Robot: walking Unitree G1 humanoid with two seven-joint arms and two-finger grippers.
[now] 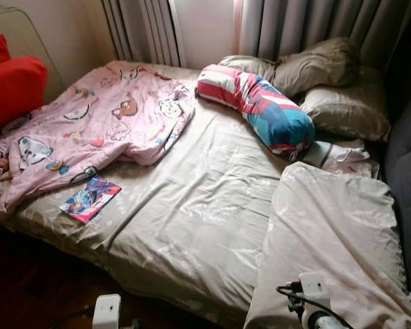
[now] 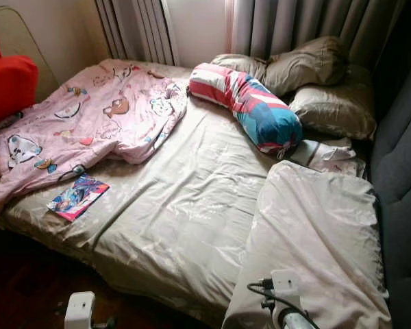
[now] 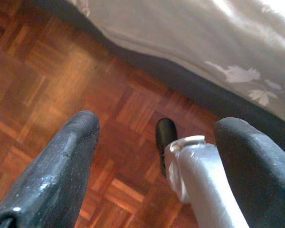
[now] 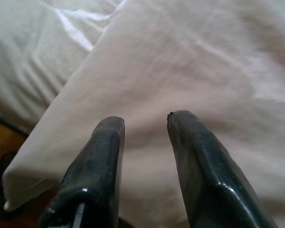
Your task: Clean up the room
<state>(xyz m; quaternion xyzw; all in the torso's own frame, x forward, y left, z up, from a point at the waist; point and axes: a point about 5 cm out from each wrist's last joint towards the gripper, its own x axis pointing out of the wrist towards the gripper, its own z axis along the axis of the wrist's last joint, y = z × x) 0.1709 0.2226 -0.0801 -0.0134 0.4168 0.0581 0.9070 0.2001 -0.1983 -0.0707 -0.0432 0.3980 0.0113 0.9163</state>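
A bed (image 1: pixel 192 226) under a beige sheet is in front of me. A crumpled pink cartoon blanket (image 1: pixel 96 127) lies over its left half, with a colourful book (image 1: pixel 90 199) near the front edge. A striped red, white and blue bolster (image 1: pixel 257 106) lies across the head end. A large beige pillow (image 1: pixel 332 240) sits at the near right corner. My right gripper (image 4: pixel 146 118) hovers open just above that pillow, nothing between its fingers. My left gripper (image 3: pixel 159 121) hangs open over the parquet floor (image 3: pixel 61 71) beside the bed's edge.
Two beige pillows (image 1: pixel 329 82) lean at the head under grey curtains (image 1: pixel 308 24). Red cushions (image 1: pixel 10 86) stand at the far left. A dark grey headboard (image 1: pixel 407 171) rises along the right. A white cloth (image 1: pixel 339 156) lies by the bolster. Dark wooden floor (image 1: pixel 27 288) runs before the bed.
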